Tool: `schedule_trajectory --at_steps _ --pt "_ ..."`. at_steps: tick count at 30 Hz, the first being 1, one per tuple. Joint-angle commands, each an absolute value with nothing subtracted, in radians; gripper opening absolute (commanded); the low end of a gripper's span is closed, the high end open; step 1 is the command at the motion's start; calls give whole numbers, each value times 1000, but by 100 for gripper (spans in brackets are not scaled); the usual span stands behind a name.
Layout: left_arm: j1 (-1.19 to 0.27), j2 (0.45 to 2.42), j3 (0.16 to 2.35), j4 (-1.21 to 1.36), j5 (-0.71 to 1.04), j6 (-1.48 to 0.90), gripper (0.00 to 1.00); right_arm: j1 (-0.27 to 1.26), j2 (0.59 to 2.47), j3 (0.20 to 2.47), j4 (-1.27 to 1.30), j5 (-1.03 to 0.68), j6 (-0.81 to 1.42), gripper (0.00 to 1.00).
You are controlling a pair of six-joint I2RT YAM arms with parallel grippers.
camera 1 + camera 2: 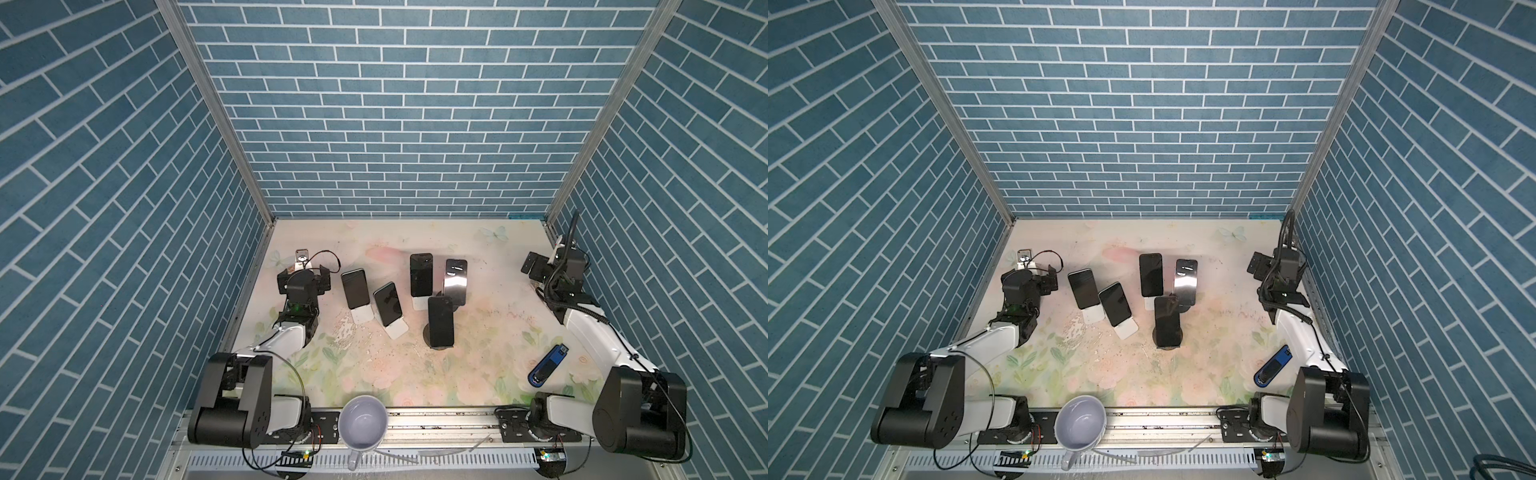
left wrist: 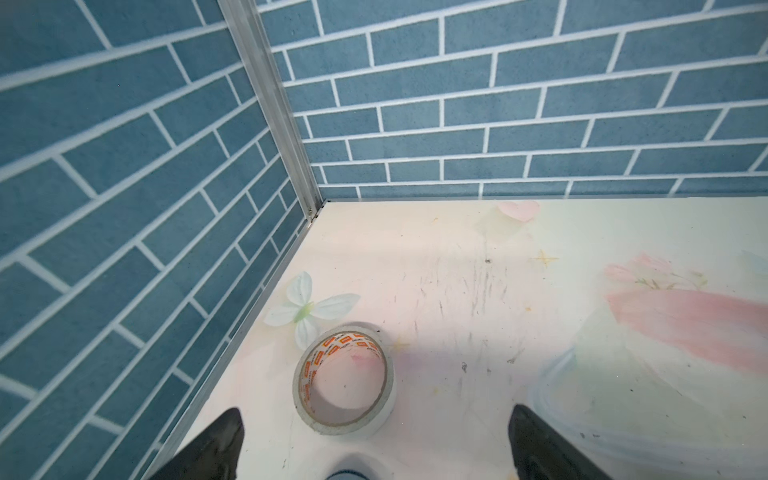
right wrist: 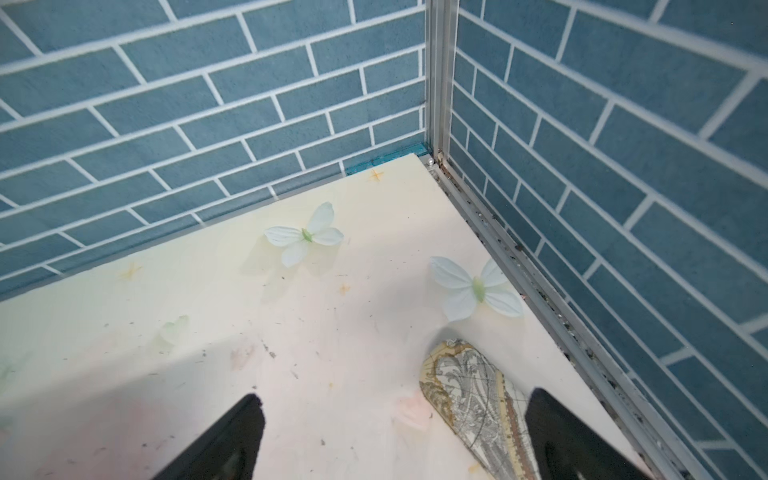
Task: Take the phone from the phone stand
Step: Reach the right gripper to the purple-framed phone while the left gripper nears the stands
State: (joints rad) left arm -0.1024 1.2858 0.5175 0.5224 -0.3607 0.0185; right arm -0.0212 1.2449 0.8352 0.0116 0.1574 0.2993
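One phone (image 1: 441, 322), nearest of five mid-frame in a top view, leans on its dark phone stand (image 1: 425, 333); probably pinch its long edges, then lift straight up. Farther back, left gripper (image 2: 376, 410) and right gripper (image 3: 395, 394) gape empty, well apart from it.

Field notes: we log the left arm (image 1: 286, 338) and the right arm (image 1: 590, 332), each with glossy white link shells and matte black boxy joint housings (image 1: 232, 399). A thick black cable (image 1: 574, 228) runs outside the right arm. A small green light (image 1: 296, 308) glows. The left gripper (image 2: 376, 410) has black tapered fingers (image 2: 208, 449).
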Motion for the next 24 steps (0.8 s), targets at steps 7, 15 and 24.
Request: schedule_trajectory --at_steps 7,15,24 --pt "-130 1104 644 -8 -395 -246 100 161 1215 1033 -469 74 448 99" --pt "-179 924 730 -289 -345 -420 100 307 1191 1096 -619 39 444 99" --pt "-221 864 869 -491 -126 -438 100 343 1242 1121 -572 9 472 99"
